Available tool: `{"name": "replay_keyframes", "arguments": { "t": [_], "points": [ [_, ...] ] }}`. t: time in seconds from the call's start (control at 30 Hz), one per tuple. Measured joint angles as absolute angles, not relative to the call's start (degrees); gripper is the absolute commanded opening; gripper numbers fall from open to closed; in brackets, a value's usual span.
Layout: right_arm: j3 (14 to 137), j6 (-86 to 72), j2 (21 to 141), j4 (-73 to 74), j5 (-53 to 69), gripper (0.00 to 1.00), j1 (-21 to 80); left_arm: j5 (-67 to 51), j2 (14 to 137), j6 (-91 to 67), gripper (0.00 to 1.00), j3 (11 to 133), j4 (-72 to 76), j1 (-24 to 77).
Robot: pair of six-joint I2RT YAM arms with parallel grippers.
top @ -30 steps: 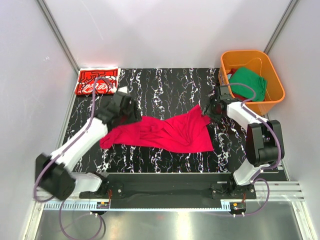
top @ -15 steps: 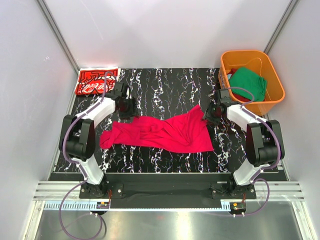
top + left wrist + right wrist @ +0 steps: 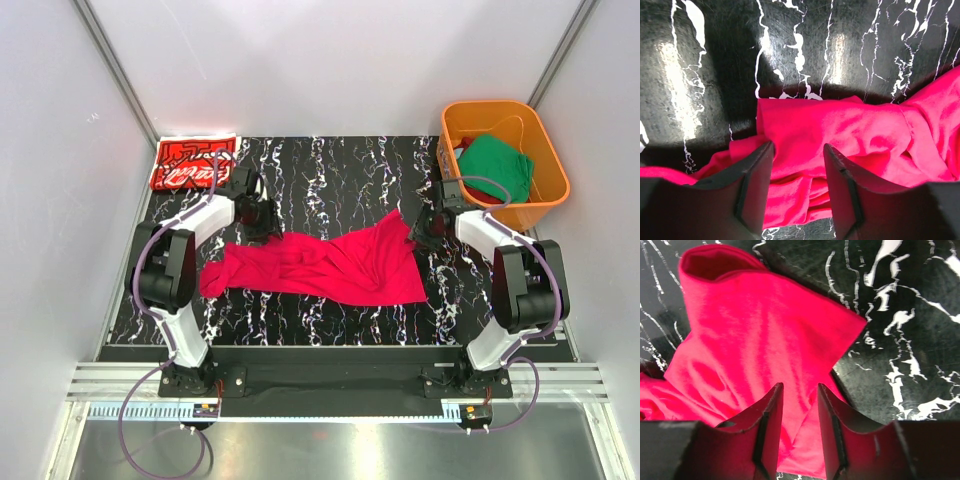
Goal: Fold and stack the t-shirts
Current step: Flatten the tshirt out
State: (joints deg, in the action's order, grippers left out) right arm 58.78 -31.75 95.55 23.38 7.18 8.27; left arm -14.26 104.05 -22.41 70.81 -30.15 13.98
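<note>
The plain crimson-red t-shirt (image 3: 320, 262) lies crumpled and spread across the middle of the table. My left gripper (image 3: 262, 218) is open at the back edge of the shirt's left part. In the left wrist view its fingers (image 3: 752, 190) straddle crimson cloth (image 3: 840, 125) without pinching it. My right gripper (image 3: 425, 232) is open at the shirt's far right corner. In the right wrist view it (image 3: 800, 390) hangs over the cloth (image 3: 755, 330). The red t-shirt with white print (image 3: 193, 163) lies folded at the back left corner. The green t-shirt (image 3: 497, 165) lies in the tub.
The orange plastic tub (image 3: 548, 160) stands at the back right, just past the right arm. White walls close in the table on three sides. The black marbled tabletop (image 3: 330, 165) shows behind the crimson shirt.
My left arm has come down. Its gripper moved down to the back edge of the shirt's left part. The right gripper has hardly moved.
</note>
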Motion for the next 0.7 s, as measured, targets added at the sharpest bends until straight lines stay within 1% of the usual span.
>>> {"name": "replay_keyframes", "arguments": {
  "t": [0.03, 0.1, 0.4, 0.53, 0.67, 0.7],
  "points": [
    [58.63, -31.77, 95.55, 23.38, 7.14, 0.39, 8.1, -14.39, 104.31, -22.46, 0.44, 70.81, -30.17, 13.98],
    [58.3, -31.77, 95.55, 23.4, 7.03, 0.39, 7.62, -14.31, 104.66, -22.63, 0.43, 70.81, -30.24, 13.98],
    [57.1, -32.16, 95.55, 23.4, 6.92, 0.4, 5.67, -10.57, 104.75, -23.86, 0.47, 70.81, -32.21, 13.98],
    [56.84, -32.38, 95.55, 23.42, 6.94, 0.4, 5.58, -8.84, 104.75, -24.27, 0.47, 70.81, -33.08, 13.98],
    [56.82, -32.73, 95.74, 23.31, 7.07, 0.4, 5.56, -8.27, 104.75, -24.49, 0.43, 70.81, -33.43, 13.98],
    [56.73, -32.88, 95.88, 23.14, 7.14, 0.4, 5.56, -8.29, 104.75, -24.49, 0.38, 70.81, -33.41, 13.98]
  ]
}}
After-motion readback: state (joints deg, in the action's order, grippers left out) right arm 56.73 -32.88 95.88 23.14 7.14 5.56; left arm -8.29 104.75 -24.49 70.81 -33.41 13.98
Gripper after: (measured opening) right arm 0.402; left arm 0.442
